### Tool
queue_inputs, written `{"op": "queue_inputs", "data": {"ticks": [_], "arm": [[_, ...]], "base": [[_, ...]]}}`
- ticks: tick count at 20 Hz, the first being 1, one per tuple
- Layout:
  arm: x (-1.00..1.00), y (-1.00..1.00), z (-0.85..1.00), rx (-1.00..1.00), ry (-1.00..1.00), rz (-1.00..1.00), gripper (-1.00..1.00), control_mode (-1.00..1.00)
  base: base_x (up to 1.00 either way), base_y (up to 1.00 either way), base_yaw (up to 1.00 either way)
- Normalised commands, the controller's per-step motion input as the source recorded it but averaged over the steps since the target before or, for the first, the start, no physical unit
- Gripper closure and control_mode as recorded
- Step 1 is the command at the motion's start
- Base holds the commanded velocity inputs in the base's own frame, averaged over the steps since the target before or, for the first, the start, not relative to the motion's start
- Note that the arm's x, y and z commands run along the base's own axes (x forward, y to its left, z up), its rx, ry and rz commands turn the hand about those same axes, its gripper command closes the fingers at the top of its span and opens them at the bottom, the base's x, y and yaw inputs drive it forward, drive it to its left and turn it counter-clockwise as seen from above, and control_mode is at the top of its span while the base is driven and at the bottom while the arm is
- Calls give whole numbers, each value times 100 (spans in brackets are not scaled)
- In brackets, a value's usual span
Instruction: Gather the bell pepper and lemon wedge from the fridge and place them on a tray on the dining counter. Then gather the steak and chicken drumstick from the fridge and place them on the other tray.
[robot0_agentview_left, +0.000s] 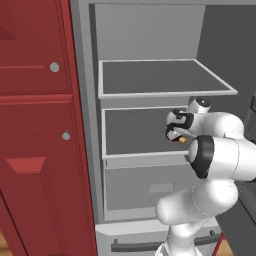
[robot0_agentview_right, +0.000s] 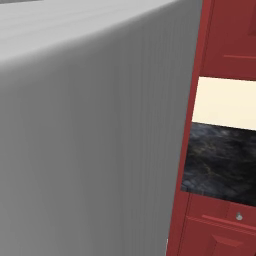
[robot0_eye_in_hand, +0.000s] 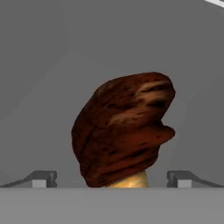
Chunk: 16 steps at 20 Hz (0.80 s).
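Left base view: you have the white arm reaching into the open grey fridge (robot0_agentview_left: 150, 30), the hand at the level of the middle white-rimmed shelf (robot0_agentview_left: 142, 152), near its right end; a small tan-orange tip, likely the bone end of the browned chicken drumstick (robot0_agentview_left: 182, 140), pokes out just beside the black-and-white gripper (robot0_agentview_left: 172, 131). The upper shelf (robot0_agentview_left: 165, 92) hangs close above the wrist, the red cabinet door (robot0_agentview_left: 35, 125) flanks the left, and a dark wall closes the right, so you have little room to lift; judge the way out to be straight back toward the base. Right base view: a broad grey panel (robot0_agentview_right: 85, 130), probably the fridge's side or door, blocks the work; red cabinetry (robot0_agentview_right: 225, 35) and a dark speckled strip under a cream band sit to the right. Hand view: the drumstick (robot0_eye_in_hand: 124, 127) stands square ahead, its fat meaty part pointing away from you and the pale bone stub low between the two finger tips (robot0_eye_in_hand: 43, 178), which are spread to their full width with nothing in them. Expect it to be light, firm and irregular, rounded enough to roll or squirt out; you probably want the pads across the thick middle of the meat, not the narrow bone. The grey shelf floor around it looks bare.
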Motion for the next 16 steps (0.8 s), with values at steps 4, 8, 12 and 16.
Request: {"op": "queue_inputs", "data": {"ticks": [4, 8, 12, 16], "arm": [[-53, 0, 32, 0, -18, 0, -100, -100], [-9, 0, 10, 0, 6, 0, -100, -100], [13, 0, 0, 3, 30, 0, -100, -100], [3, -16, 1, 2, 25, 0, -100, -100]], "base": [[0, 0, 0], [0, 0, 0], [0, 0, 0], [0, 0, 0]]}}
